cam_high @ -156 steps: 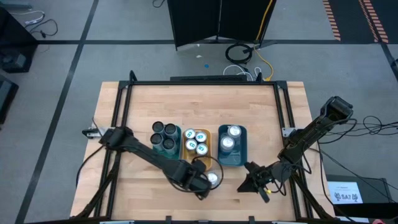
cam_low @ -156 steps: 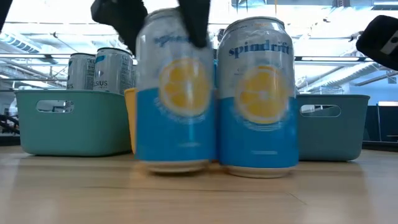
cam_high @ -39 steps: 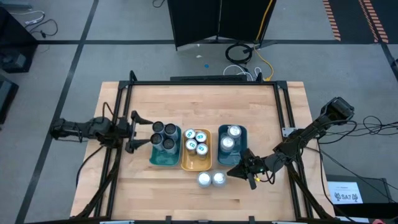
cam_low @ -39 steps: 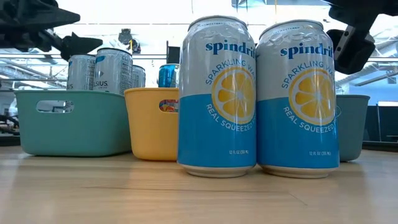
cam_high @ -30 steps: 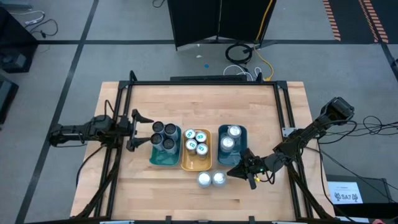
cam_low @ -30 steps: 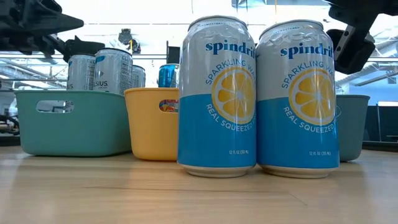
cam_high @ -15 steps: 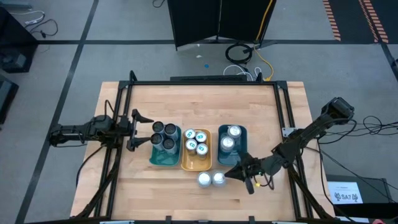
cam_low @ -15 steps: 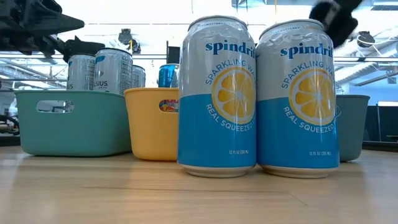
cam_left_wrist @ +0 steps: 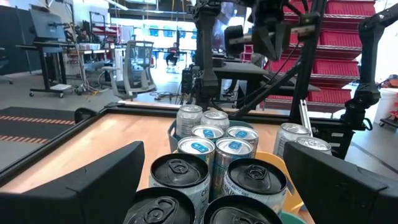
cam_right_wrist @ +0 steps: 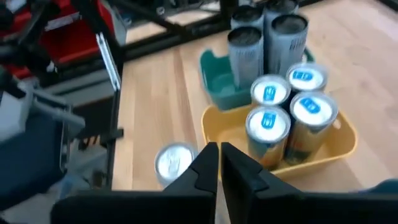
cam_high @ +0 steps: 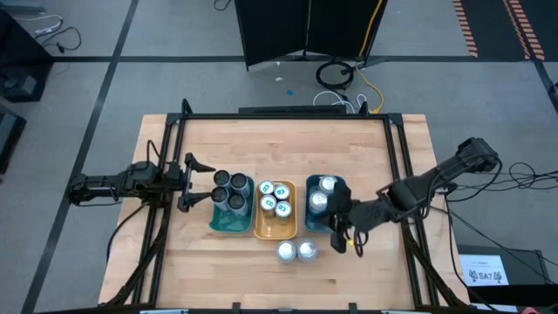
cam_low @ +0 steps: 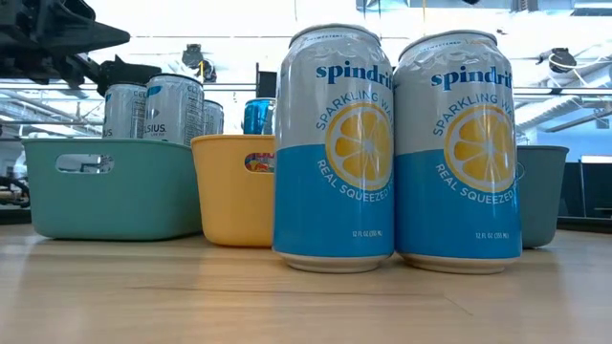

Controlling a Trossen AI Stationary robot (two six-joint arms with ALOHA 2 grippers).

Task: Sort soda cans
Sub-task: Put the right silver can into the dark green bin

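Cans first: nearest the table's front edge we see two lemon-labelled soda cans (cam_low: 334, 148) standing upright side by side, touching or nearly so, on the bare wooden table (cam_high: 218, 279) in front of the trays. From above they show as two silver tops (cam_high: 296, 252) just ahead of the yellow tray.

Just beside and slightly behind that pair we find the right gripper (cam_high: 342, 228), over the front end of the blue tray (cam_high: 339, 187). Its fingers (cam_right_wrist: 205, 163) are pressed together with nothing between them, and its wrist view looks down on one of the loose silver-topped cans.

Behind the loose pair we see three trays in a row. The yellow tray (cam_high: 259, 228) in the middle holds four cans with blue-green top marks (cam_high: 274, 197). The blue tray on the right side holds two silver-topped cans (cam_high: 323, 193). The teal tray (cam_high: 220, 225) on the left side holds four dark-topped cans (cam_high: 228, 189), all upright.

Farthest from the loose cans, the left gripper (cam_high: 190, 184) waits at the table's left side, just beside the teal tray and pointing at it. Its fingers (cam_left_wrist: 93, 180) are spread wide and released, holding nothing, with the dark-topped cans showing between them in its wrist view.
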